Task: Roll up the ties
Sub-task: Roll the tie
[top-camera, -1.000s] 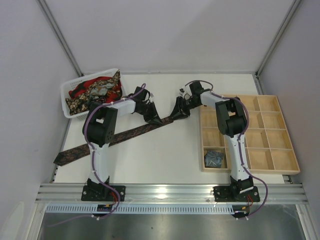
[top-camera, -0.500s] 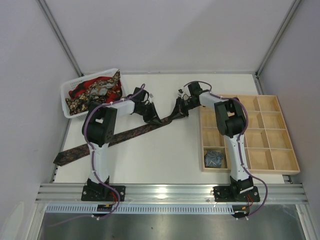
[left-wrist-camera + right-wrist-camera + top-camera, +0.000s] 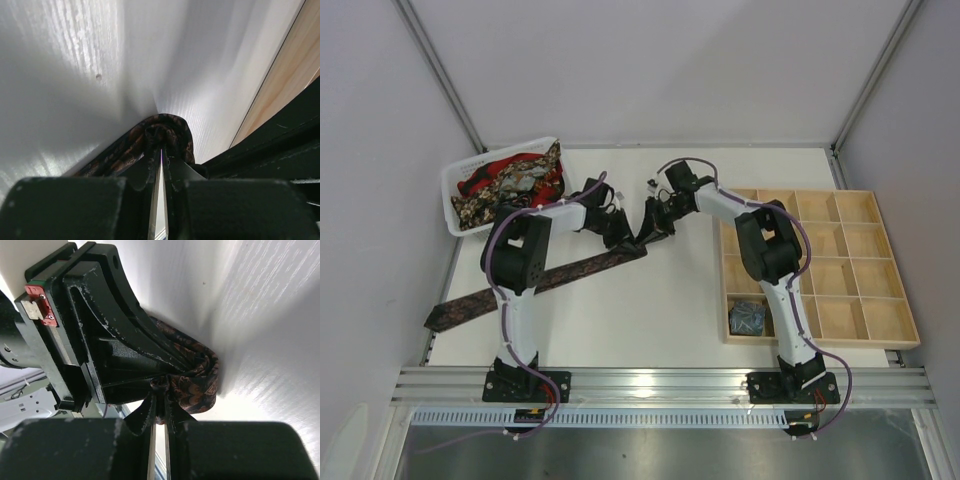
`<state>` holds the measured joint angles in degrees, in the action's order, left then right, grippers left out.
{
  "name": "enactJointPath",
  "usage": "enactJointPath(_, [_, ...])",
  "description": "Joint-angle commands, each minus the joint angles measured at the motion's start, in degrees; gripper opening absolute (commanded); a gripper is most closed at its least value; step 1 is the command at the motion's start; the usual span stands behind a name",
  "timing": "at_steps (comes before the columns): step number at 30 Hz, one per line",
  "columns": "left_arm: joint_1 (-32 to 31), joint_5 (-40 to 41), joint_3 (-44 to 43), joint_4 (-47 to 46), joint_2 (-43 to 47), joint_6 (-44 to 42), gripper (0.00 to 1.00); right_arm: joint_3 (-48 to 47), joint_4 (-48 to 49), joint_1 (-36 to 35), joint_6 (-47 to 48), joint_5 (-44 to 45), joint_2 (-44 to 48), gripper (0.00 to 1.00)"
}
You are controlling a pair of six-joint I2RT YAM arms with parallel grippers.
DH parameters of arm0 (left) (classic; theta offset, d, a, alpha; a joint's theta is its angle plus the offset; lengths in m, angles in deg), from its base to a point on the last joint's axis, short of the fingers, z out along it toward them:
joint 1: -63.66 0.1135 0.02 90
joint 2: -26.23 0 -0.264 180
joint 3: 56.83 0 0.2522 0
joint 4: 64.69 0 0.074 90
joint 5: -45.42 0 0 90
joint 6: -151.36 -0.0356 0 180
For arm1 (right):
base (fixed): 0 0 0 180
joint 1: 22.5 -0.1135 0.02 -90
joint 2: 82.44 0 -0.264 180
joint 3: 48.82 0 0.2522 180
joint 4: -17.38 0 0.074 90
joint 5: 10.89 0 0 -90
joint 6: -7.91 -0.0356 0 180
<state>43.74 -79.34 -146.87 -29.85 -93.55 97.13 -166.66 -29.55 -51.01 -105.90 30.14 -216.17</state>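
A dark brown-maroon patterned tie (image 3: 520,282) lies slanting across the table, its wide end near the left edge. Its narrow end is folded into a small loop (image 3: 200,375) between the two grippers. My left gripper (image 3: 623,236) is shut on the tie at the fold (image 3: 162,131); its jaws (image 3: 161,147) pinch the cloth. My right gripper (image 3: 645,224) faces it from the right, shut on the same looped end (image 3: 159,390). In the right wrist view the left gripper's black body (image 3: 100,335) sits close against the loop. A grey-blue rolled tie (image 3: 748,317) rests in the wooden tray.
A white basket (image 3: 455,213) at the back left holds several loose red and gold-black ties (image 3: 510,180). A wooden tray of compartments (image 3: 840,262) fills the right side of the table. Grey walls stand on both sides.
My right gripper has shut on the tie's narrow end and swung left with it, folding it toward the left gripper. The left gripper barely moved.
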Motion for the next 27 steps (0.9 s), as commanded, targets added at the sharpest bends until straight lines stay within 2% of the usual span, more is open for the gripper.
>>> enactJointPath(1, [-0.29, 5.32, 2.97, 1.68, 0.25, -3.16, 0.11, -1.57, -1.11, -2.07, -3.16, 0.89, 3.04, 0.0])
enactJointPath(6, [-0.29, 5.84, 6.57, 0.46, 2.71, -3.42, 0.11, 0.01, 1.17, -2.34, -8.96, 4.31, 3.21, 0.0])
enactJointPath(13, [-0.29, 6.9, 10.7, -1.57, 7.28, -3.16, 0.15, 4.13, 2.06, -2.16, -10.38, 8.01, 6.73, 0.0])
enactJointPath(16, [-0.29, 6.9, 11.76, -2.71, 9.04, -2.37, 0.13, 5.54, 1.62, -2.07, -9.85, 8.1, 7.87, 0.0])
enactJointPath(18, [-0.29, 6.81, 11.93, -2.71, 9.74, -2.11, 0.07, 6.16, 1.09, -2.07, -9.5, 8.19, 8.31, 0.0])
enactJointPath(27, [-0.29, 8.75, 10.7, 0.1, 10.1, -2.9, 0.07, 8.01, -0.05, -2.16, -9.32, 8.28, 10.77, 0.0])
